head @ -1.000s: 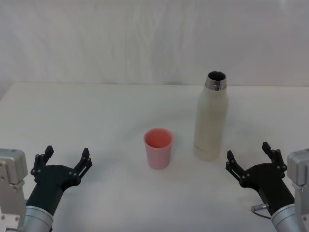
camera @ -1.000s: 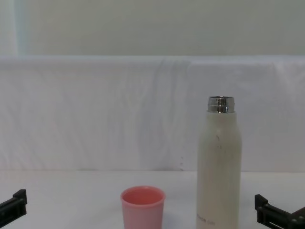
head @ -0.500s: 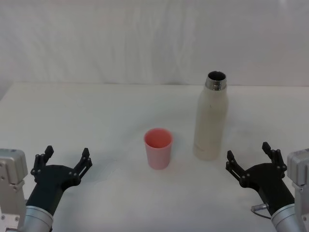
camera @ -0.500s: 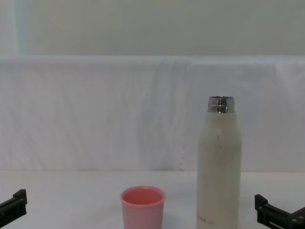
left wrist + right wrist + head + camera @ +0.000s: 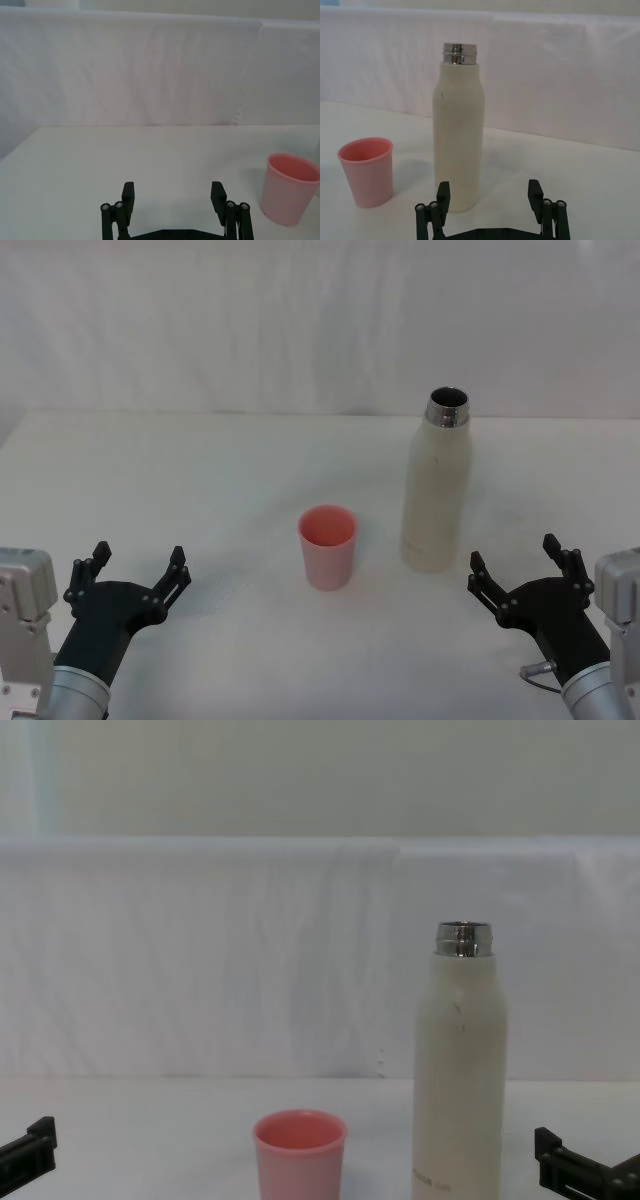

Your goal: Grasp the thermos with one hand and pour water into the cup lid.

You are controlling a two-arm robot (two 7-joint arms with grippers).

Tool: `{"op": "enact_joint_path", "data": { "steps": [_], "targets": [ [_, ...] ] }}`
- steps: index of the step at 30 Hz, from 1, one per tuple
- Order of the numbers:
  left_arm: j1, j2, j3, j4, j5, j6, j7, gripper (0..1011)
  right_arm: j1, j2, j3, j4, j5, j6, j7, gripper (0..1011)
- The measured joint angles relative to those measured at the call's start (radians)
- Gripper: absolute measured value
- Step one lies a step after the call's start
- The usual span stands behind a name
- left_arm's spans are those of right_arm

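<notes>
Head view: cream thermos (image 5: 436, 490) upright on white table (image 5: 200, 490), steel neck uncapped; tapered pink cup lid (image 5: 327, 545) just beside, leftward. Left gripper (image 5: 137, 568) and right gripper (image 5: 518, 565) spread wide, empty, near edge.
Right wrist view: smooth cylinder, rounded shoulders.

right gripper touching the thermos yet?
Apart. In the head view the right gripper, fingers open, sits nearer the robot than the thermos, with bare table between them. In the right wrist view the left finger merely overlaps the thermos's lower part.
</notes>
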Motion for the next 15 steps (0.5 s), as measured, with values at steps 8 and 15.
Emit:
{"op": "enact_joint_path", "data": {
  "steps": [8, 15],
  "targets": [
    [0.0, 0.0, 0.0, 0.0, 0.0, 0.0, 0.0, 1001, 0.0, 0.0, 0.0, 0.0, 0.0, 0.0, 0.0, 1003],
    [0.0, 0.0, 0.0, 0.0, 0.0, 0.0, 0.0, 1001, 0.0, 0.0, 0.0, 0.0, 0.0, 0.0, 0.0, 1003]
  ]
}}
